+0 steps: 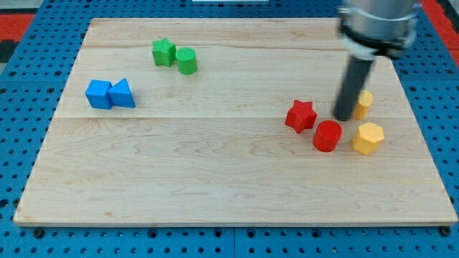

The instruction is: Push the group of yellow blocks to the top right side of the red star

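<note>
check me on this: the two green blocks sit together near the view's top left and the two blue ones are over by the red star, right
Not quite. The camera view shows the blue cube and the blue triangular block touching at the view's left, far from the red star. By the star are the red cylinder and my tip. The green star and green cylinder do sit together, top left.

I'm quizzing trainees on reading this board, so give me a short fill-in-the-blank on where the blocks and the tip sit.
1. My tip sits between the red star and a partly hidden ____ block.
2. The red cylinder lies to the view's left of the yellow ____.
3. The green star touches a green ____.

Missing words: yellow; hexagon; cylinder
</note>
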### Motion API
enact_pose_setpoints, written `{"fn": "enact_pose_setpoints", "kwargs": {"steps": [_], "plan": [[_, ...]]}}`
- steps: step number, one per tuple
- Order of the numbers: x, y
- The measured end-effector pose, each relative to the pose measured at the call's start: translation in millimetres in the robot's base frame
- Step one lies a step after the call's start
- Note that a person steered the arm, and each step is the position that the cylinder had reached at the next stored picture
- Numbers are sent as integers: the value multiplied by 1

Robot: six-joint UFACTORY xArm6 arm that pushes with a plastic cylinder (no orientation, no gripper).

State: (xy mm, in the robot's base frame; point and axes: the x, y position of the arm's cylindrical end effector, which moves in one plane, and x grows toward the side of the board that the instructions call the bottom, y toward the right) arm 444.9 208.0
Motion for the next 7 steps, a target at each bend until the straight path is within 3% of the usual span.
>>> {"fn": "enact_pose_setpoints", "kwargs": {"steps": [3,4,5,6,7], "plan": [[37,-97],[86,-71],[89,-48],[65,0],[39,13]]}}
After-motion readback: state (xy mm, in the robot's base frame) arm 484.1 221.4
